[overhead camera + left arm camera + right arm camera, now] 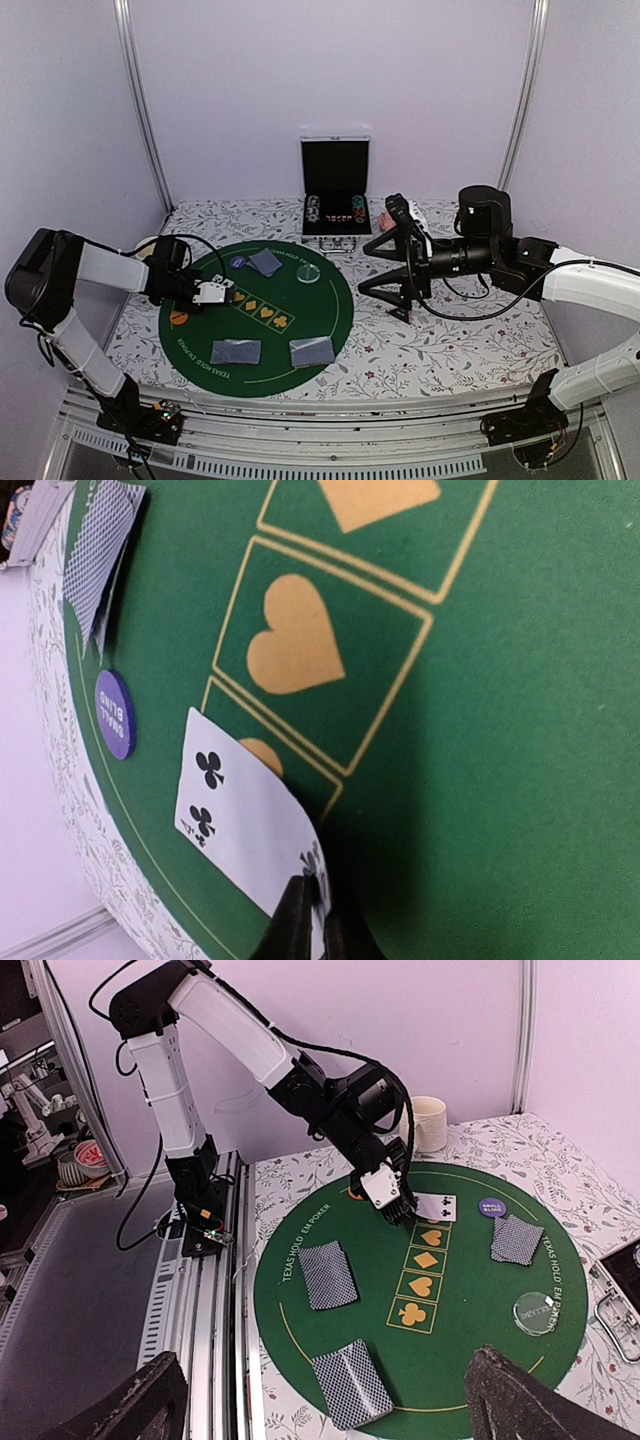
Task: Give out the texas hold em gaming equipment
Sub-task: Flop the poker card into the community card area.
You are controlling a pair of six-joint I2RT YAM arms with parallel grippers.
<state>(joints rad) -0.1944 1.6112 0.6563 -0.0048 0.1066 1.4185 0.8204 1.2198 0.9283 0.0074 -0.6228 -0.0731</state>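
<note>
My left gripper (pixel 215 291) is shut on the corner of a face-up clubs card (pixel 240 830), held low over the top marked box at the left of the green mat (pixel 330 320). The gripper (pixel 398 1210) and the card (pixel 436 1206) also show in the right wrist view. Three grey-blue card piles (pixel 266 262) (pixel 236 351) (pixel 312 350) lie on the mat. A purple small-blind disc (pixel 114 715), an orange disc (pixel 178 318) and a pale disc (pixel 311 274) lie there too. My right gripper (pixel 368 268) is open and empty, raised right of the mat.
An open metal case (pixel 335 190) with chips stands behind the mat. A white mug (pixel 429 1123) stands by the left arm. A small dark piece (pixel 401 314) lies on the flowered cloth below the right gripper; I cannot tell what it is.
</note>
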